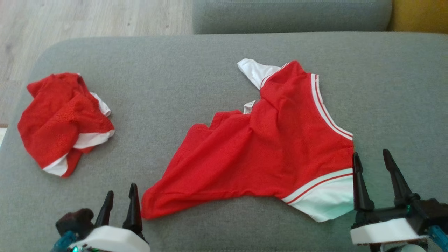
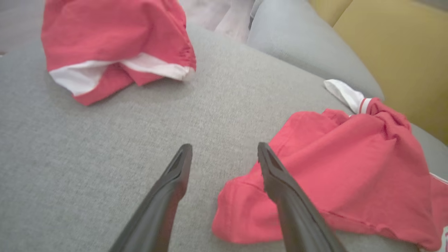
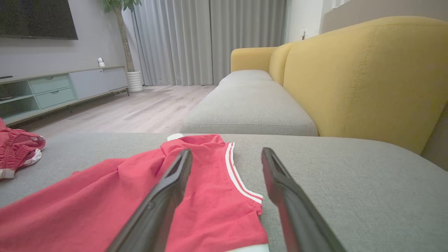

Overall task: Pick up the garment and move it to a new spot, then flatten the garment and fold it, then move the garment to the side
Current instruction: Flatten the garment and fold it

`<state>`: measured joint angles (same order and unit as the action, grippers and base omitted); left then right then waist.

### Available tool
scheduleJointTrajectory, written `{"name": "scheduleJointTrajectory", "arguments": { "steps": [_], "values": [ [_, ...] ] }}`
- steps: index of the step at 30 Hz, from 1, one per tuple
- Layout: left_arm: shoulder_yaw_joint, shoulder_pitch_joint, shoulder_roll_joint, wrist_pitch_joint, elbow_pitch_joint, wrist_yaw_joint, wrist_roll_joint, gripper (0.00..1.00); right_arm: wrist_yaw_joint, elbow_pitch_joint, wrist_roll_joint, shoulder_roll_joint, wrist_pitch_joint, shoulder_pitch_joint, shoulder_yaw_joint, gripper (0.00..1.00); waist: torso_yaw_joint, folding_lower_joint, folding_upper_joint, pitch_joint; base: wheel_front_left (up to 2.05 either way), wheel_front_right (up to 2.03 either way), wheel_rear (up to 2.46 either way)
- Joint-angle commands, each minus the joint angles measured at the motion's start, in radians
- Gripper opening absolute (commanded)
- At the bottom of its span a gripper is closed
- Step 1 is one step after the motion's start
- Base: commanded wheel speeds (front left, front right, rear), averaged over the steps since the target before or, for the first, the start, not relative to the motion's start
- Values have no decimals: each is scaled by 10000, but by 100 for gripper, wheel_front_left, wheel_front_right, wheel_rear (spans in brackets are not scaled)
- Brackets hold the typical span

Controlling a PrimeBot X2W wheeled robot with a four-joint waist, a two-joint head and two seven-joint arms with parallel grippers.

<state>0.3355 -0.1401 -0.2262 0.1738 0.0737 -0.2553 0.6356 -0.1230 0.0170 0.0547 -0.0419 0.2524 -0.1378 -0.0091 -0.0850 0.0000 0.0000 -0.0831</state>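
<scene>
On the grey seat cushion (image 1: pixel 182 70), the red garment (image 1: pixel 266 150) is laid roughly at the centre, partly spread and creased into several folds. A striped trim (image 1: pixel 327 112) in white and red runs along its right edge. One white sleeve (image 1: pixel 253 70) points toward the far side of the cushion, and a small label (image 1: pixel 249 106) is exposed at the neck. A second white band closes the near right corner. The near left corner tapers to a point just beside the left tool (image 1: pixel 121 190).

The left tool is seen at the lower left of the head view. Its fingers are spread wide and nothing is held between them. In the left wrist view, one finger (image 2: pixel 280 182) is seen over the garment's corner and the other over bare cushion; contact with the cloth cannot be confirmed.

The right tool (image 1: pixel 371 155) is positioned at the lower right, just beside the garment's white corner band. It is set wide and nothing is gripped. In the right wrist view, one finger (image 3: pixel 168 189) is seen over the red cloth, and the striped trim lies between the two fingers.

A second red garment (image 1: pixel 61 119) is left crumpled at the left end of the cushion, well apart from the first.

Beyond the cushion, a second grey cushion (image 1: pixel 290 15), a yellow backrest (image 3: pixel 367 77) and a wooden floor (image 1: pixel 70 21) are visible.
</scene>
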Motion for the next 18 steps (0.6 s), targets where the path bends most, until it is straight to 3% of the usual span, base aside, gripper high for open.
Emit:
{"name": "scheduleJointTrajectory", "arguments": {
  "steps": [1,6,11,18],
  "values": [
    [-396,437,7,423,-181,84,-269,100,-77,-255,111,-83,93,11,179,100,138,0,0,208,0,0,0],
    [-484,534,381,857,395,468,-998,100,-77,-258,156,-83,93,-251,-15,100,276,0,0,645,0,0,0],
    [-936,491,762,874,104,1026,-2154,100,-77,-247,146,-83,93,-479,-288,100,278,0,0,848,0,0,0],
    [-1761,249,1203,877,41,2156,-3706,100,-77,156,48,-83,93,-587,-460,100,292,0,0,904,0,0,0]
  ]
}}
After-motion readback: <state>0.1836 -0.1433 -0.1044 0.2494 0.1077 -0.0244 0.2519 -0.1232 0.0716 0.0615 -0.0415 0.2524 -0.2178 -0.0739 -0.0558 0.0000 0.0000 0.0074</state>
